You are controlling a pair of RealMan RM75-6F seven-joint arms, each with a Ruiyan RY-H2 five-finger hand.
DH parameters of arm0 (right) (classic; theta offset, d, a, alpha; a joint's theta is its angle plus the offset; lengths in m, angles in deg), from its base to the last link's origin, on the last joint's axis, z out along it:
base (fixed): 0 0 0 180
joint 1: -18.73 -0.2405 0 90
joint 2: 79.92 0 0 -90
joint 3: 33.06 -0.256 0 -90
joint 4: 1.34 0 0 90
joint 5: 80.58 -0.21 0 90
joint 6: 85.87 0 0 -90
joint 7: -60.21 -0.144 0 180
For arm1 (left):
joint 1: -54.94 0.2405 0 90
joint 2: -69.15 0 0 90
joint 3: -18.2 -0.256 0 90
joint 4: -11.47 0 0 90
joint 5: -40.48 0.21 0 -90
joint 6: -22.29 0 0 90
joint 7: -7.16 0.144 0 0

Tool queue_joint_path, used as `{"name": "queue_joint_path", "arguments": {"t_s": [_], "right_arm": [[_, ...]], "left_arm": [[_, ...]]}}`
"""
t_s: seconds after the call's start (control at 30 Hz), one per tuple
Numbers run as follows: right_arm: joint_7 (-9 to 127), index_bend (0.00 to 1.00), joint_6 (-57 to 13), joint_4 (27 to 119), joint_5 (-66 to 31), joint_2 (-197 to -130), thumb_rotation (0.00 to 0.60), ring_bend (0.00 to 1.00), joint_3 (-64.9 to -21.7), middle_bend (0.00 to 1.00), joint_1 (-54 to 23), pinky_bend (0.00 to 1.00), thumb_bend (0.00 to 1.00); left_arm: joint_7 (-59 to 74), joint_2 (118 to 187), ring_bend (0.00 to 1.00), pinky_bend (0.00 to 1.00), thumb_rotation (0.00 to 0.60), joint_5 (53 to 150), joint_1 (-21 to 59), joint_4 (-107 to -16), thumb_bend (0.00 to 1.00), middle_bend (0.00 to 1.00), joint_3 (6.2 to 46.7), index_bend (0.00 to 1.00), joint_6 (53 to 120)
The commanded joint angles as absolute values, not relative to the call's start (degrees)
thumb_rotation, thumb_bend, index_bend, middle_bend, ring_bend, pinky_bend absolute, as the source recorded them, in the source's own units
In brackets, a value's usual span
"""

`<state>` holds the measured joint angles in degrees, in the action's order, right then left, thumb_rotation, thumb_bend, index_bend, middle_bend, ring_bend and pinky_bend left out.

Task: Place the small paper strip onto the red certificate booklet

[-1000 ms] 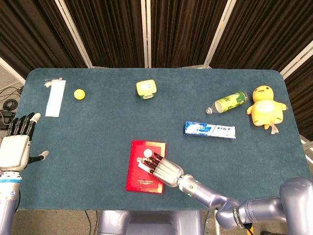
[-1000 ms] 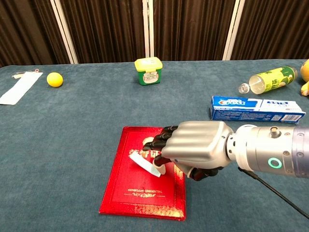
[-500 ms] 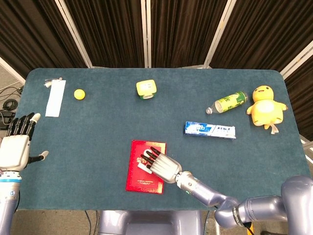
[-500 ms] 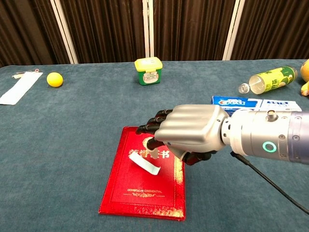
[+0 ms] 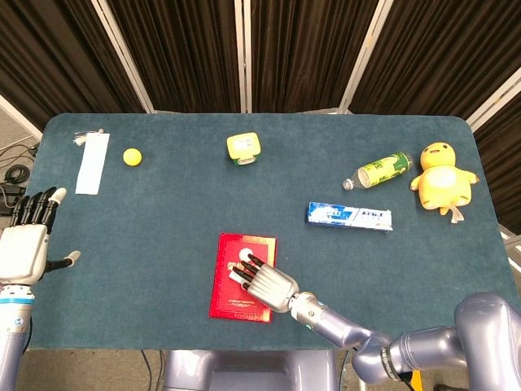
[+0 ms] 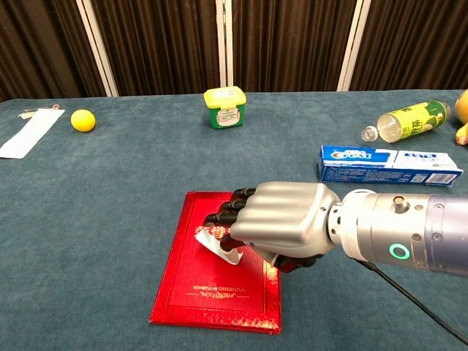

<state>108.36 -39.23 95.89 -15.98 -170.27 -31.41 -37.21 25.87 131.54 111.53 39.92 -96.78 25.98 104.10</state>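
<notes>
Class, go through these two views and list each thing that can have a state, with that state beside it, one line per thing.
red certificate booklet: closed, flat on the table.
small paper strip: on the booklet, under the right hand's fingers.
right hand: over the booklet, fingers curled; grip on the strip unclear.
left hand: open, holding nothing.
green bottle: lying on its side.
toothpaste box: closed, lying flat.
yellow-lidded container: upright, lid on.

Right silver five-finger hand [image 6: 281,223] reaching in low from the lower right on a grey metal forearm, back upward, black fingers [image 6: 223,215] curled forward and down, grip state unclear. Left silver hand [image 5: 23,243] raised at the far left edge, fingers spread upright, thumb out sideways, holding nothing.
</notes>
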Motion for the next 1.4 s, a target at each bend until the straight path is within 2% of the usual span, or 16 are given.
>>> {"name": "queue_joint_path", "arguments": {"t_s": [0.03, 1.4], "right_arm": [[108.5, 0.35, -39.14, 95.84, -16.18, -170.27, 0.6, 0.0, -31.29, 0.0, -37.25, 0.0, 0.96], [109.39, 0.36, -37.43, 95.52, -17.87, -170.39, 0.6, 0.0, -30.48, 0.0, -37.47, 0.0, 0.96]], "left_arm": [[25.78, 131.48, 0.0, 0.0, 0.6, 111.6, 39.96, -96.8, 0.0, 0.0, 26.0, 0.0, 104.09], [25.28, 131.18, 0.0, 0.0, 0.6, 112.05, 40.23, -97.05, 0.0, 0.0, 26.41, 0.0, 103.48]]}}
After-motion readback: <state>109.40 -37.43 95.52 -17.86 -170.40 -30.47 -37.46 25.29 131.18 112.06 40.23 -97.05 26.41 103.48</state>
